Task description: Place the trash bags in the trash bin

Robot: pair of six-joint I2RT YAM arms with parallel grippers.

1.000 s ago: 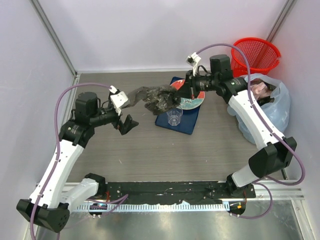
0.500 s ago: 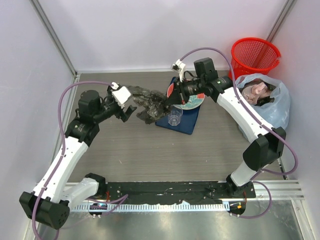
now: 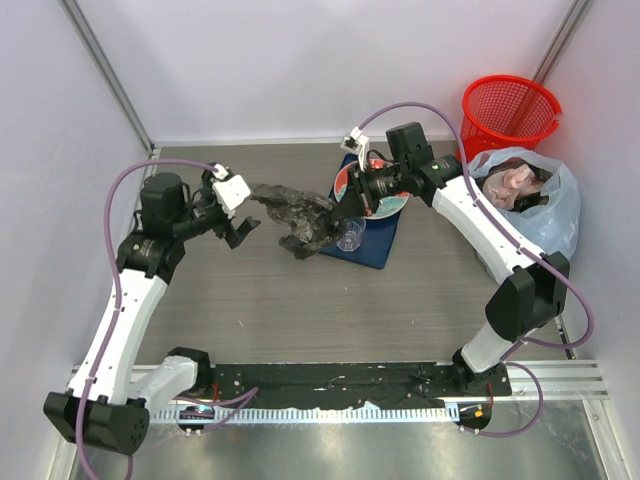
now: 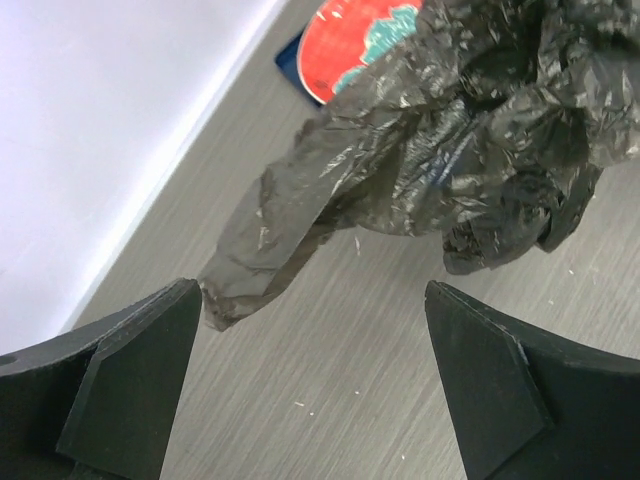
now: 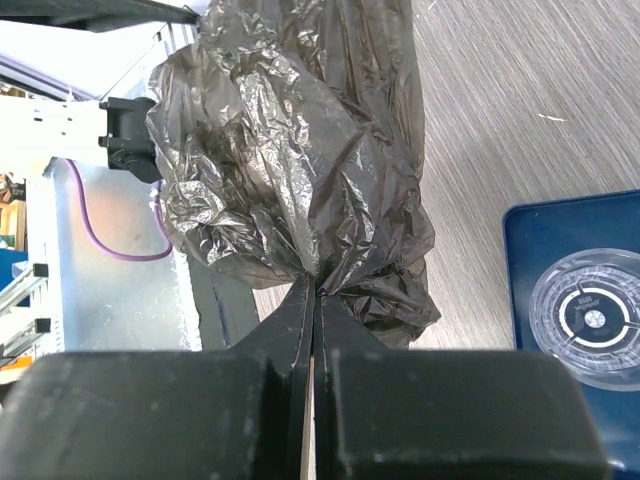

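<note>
Far left: left gripper (image 3: 240, 231) spread wide and grasping nothing, drawn back from half a second ago, when pressed up against the bag's tail. Just ahead of its jaws, beyond the tips: loose end of the dark crinkly trash bag (image 3: 300, 214), high over the table (image 3: 300, 300). Further right: right gripper (image 3: 343, 207) clenched on the bunched far end of the bag, shifted leftward since a second ago. Well behind those jaws, apart from the bag: red trash bin (image 3: 510, 110), unmoved.
</note>
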